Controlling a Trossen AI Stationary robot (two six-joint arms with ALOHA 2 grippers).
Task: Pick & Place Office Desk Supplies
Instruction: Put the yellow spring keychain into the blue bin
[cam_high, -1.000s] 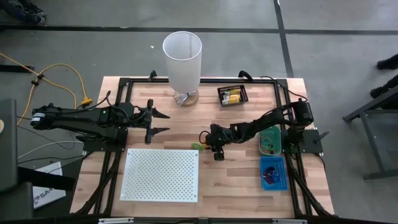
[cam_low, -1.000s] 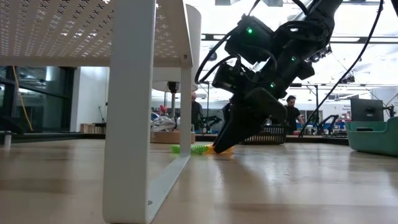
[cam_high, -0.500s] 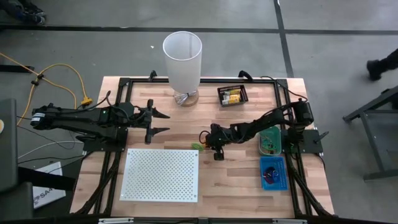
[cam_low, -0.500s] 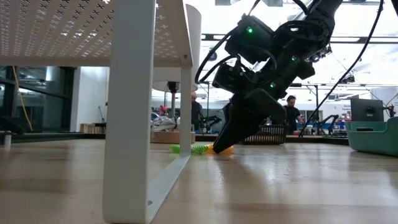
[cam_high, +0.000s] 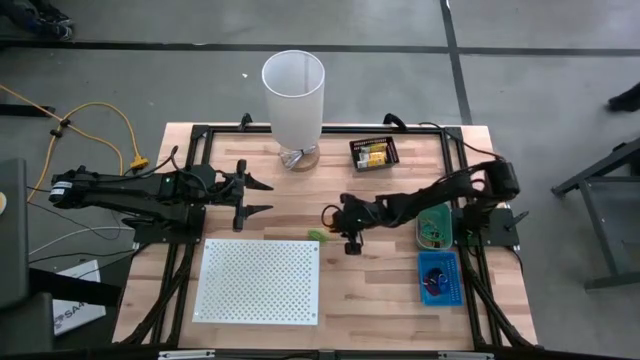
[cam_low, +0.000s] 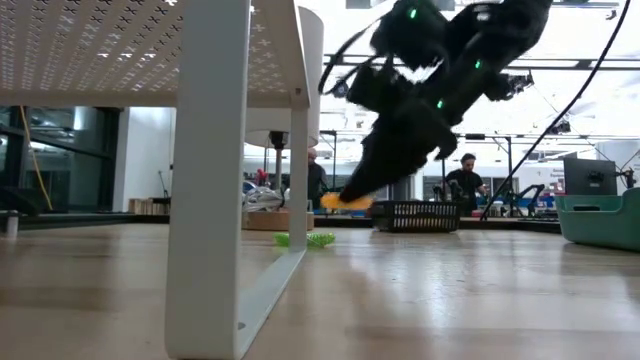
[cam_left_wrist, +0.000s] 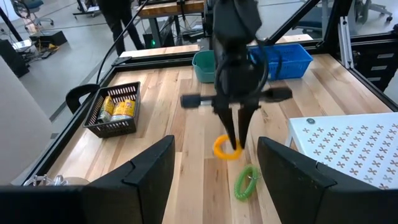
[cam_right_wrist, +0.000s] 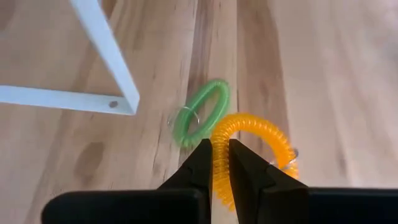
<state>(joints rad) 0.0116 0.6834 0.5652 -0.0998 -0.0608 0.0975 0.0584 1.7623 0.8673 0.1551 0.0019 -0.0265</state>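
An orange coiled loop (cam_right_wrist: 258, 146) is in my right gripper (cam_right_wrist: 221, 152), which is shut on it above the middle of the table (cam_high: 340, 225). In the low view the loop (cam_low: 345, 201) hangs clear of the wood. A green coiled loop (cam_right_wrist: 200, 112) lies flat on the table just beside the white perforated board's corner (cam_right_wrist: 127, 102), also seen in the high view (cam_high: 315, 235). My left gripper (cam_high: 262, 196) waits open at the table's left side, pointing toward the right. My right gripper pinches the orange loop's coil on one side of the ring (cam_right_wrist: 219, 163) between its two fingers, only at their tips. The fingers slant down from above and from the table's right. The loop is lifted clear and hangs below the fingertips (cam_left_wrist: 227, 149).
A tall white cylinder (cam_high: 293, 95) stands at the far edge, with a black basket of yellow packets (cam_high: 373, 153) to its right. A teal bin (cam_high: 434, 228) and a blue bin (cam_high: 439, 277) sit at the right edge. The white perforated board (cam_high: 260, 280) stands on legs near the front.
My right gripper has risen from the table with the orange loop still pinched, lifting the loop clear of the wood. The green loop has stayed where it lay.
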